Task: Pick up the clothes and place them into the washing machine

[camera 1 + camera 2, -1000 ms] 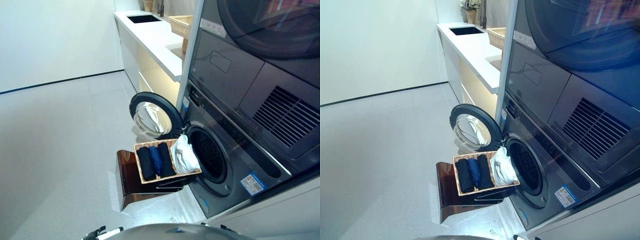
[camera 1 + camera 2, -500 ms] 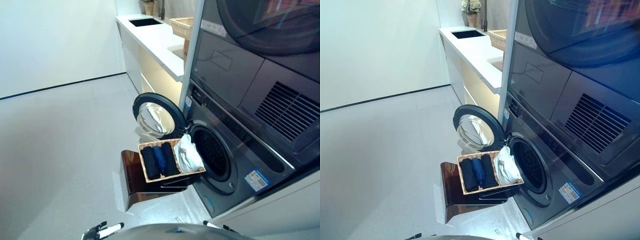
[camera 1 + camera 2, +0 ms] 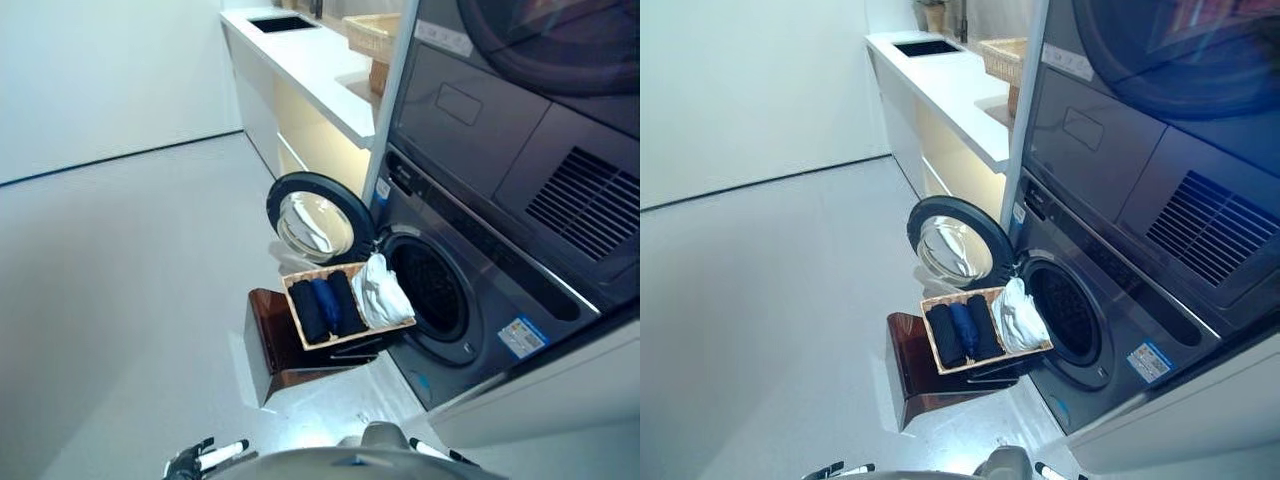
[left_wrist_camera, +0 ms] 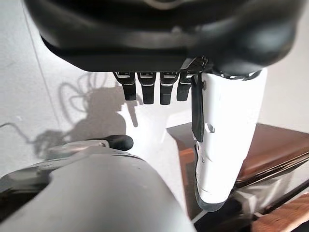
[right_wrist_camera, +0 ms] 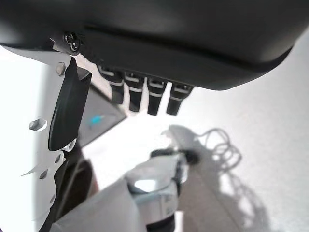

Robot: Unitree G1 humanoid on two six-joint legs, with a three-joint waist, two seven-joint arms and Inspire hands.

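Approach step: both hands' fingers (image 4: pixel 145 89) hang straight, empty; next reach folded dark clothes (image 3: pixel 326 306) in wicker basket (image 3: pixel 300 330) beside open grey washing machine (image 3: pixel 440 300)

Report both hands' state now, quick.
Left hand: open, fingers straight, holding nothing.
Right hand: open, fingers straight, holding nothing.
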